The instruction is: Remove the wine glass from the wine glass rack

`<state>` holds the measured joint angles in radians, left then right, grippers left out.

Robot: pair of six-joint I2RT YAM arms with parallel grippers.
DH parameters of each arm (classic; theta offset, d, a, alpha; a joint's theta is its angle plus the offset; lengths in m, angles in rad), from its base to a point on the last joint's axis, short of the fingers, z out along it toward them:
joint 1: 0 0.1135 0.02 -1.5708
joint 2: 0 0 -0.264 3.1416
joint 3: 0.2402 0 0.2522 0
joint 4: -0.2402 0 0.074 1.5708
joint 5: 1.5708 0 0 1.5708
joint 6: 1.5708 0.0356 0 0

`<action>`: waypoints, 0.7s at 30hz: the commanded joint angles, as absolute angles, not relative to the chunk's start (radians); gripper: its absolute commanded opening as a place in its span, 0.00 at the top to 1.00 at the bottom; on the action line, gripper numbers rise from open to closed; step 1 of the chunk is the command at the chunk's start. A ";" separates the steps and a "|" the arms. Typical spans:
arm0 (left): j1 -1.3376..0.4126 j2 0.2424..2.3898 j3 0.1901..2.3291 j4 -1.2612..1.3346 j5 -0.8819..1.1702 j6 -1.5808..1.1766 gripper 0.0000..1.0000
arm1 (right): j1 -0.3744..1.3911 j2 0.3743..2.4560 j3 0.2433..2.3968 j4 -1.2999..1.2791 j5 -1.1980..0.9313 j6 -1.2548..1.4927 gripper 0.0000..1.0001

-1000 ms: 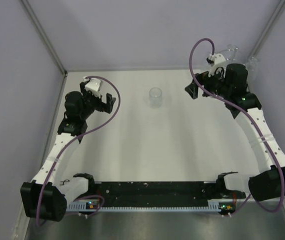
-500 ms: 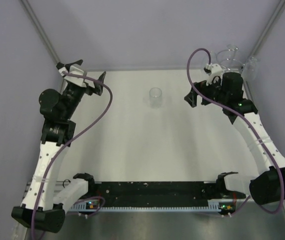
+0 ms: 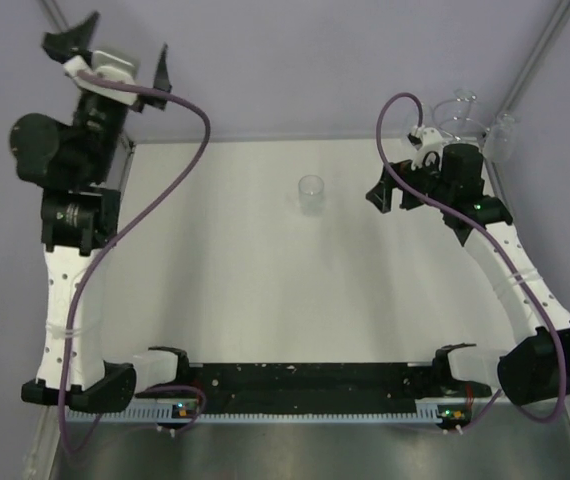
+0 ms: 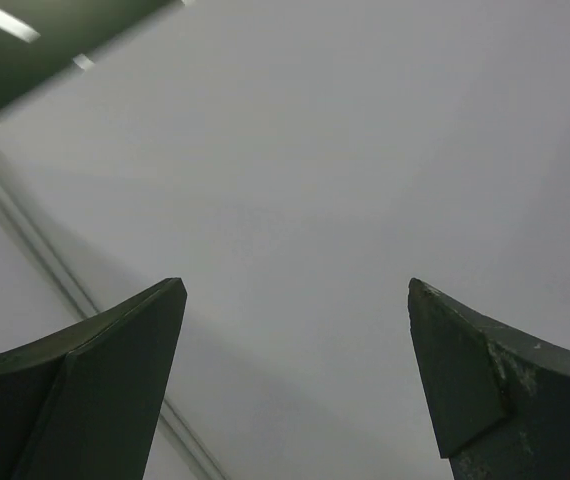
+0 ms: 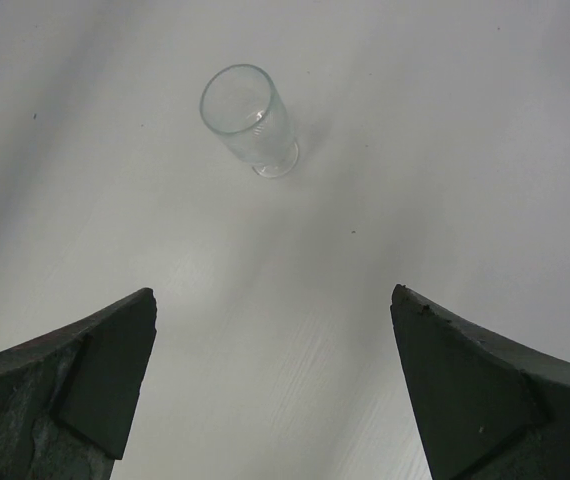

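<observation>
Moved: left gripper (image 4: 296,286) has swung up high, jaws apart.
Right gripper (image 5: 272,292): jaws wide, empty.
Wine glass (image 3: 462,106): likely light, brittle, slippery; best taken by stem.

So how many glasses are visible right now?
3. One straight clear glass stands upright mid-table toward the far edge. Two glasses show in the far right corner, just behind the right arm, which may hide others.

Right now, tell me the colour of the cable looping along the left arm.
Purple. The cable shows best in the top external view.
</observation>
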<state>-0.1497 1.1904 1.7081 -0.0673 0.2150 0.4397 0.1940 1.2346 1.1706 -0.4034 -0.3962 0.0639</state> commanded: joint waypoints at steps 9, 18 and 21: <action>-0.150 0.904 1.123 0.023 0.169 0.419 0.02 | 0.198 1.220 1.195 -0.362 -0.416 0.089 0.01; -0.150 0.759 0.745 -0.103 0.271 0.215 0.01 | 0.198 1.242 1.267 -0.428 -0.419 0.051 0.01; -0.150 0.828 0.964 -0.068 0.253 0.326 0.01 | 0.198 1.267 1.324 -0.463 -0.419 0.038 0.01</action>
<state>-0.1509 0.8341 0.6735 -0.2211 0.2249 0.2550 0.1940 1.2465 1.2171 -0.4442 -0.4099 0.0628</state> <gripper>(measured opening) 0.985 0.987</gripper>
